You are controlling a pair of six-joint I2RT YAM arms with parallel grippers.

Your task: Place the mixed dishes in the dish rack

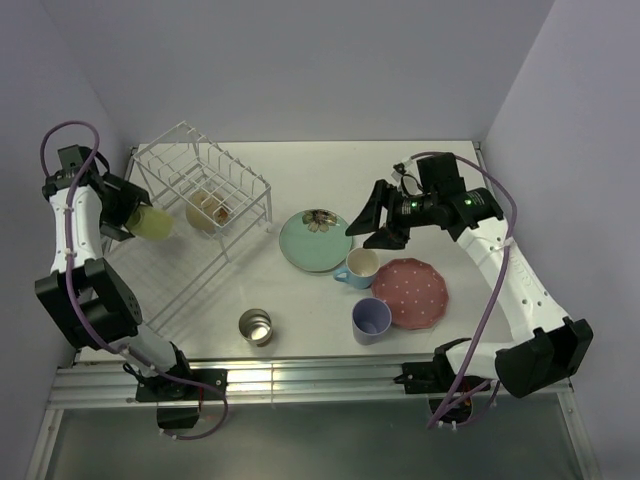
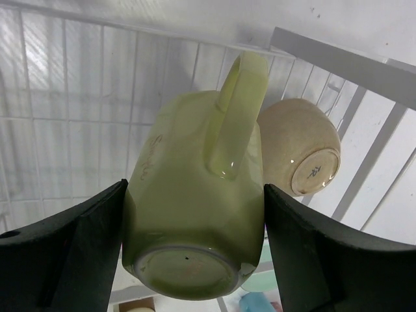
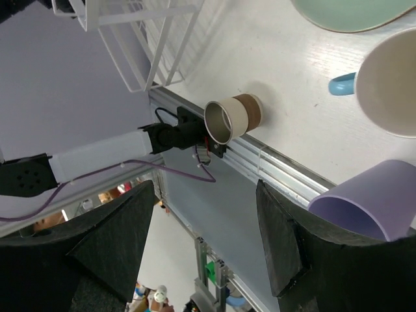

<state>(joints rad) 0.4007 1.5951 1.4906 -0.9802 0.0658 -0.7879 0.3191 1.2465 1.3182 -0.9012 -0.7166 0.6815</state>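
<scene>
**Yellow mug gripped over the rack tray; right gripper empty**

- Left gripper (image 1: 138,218): closed around the yellow mug (image 1: 155,222), one finger on each side of its body. The mug is pale yellow-green and glossy. In the left wrist view its base faces the camera and its handle is on the side facing the lens. It hangs over the lower flat tray of the dish rack (image 1: 190,160), at 9 o'clock on the tabletop (image 1: 300,170).
- Dish rack: white wire, at 10 o'clock. The cream bowl (image 1: 207,211) sits under the raised tier, tipped so that its foot ring shows, just beside the mug.
- Right gripper (image 1: 375,228): jaws wide with nothing between them, above the tabletop at 2 o'clock.
- Mint-green flower plate (image 1: 313,240): flat near the centre, with a dark flower print at its far edge.
- Light blue mug (image 1: 358,267): upright with a cream interior, touching the mint plate's near rim.
- Pink white-dotted plate (image 1: 411,292): at 4 o'clock.
- Lavender cup (image 1: 371,320): upright at the pink plate's left edge.
- Small shiny metal cup (image 1: 256,326): upright at 6 o'clock, apart from the rest.
</scene>
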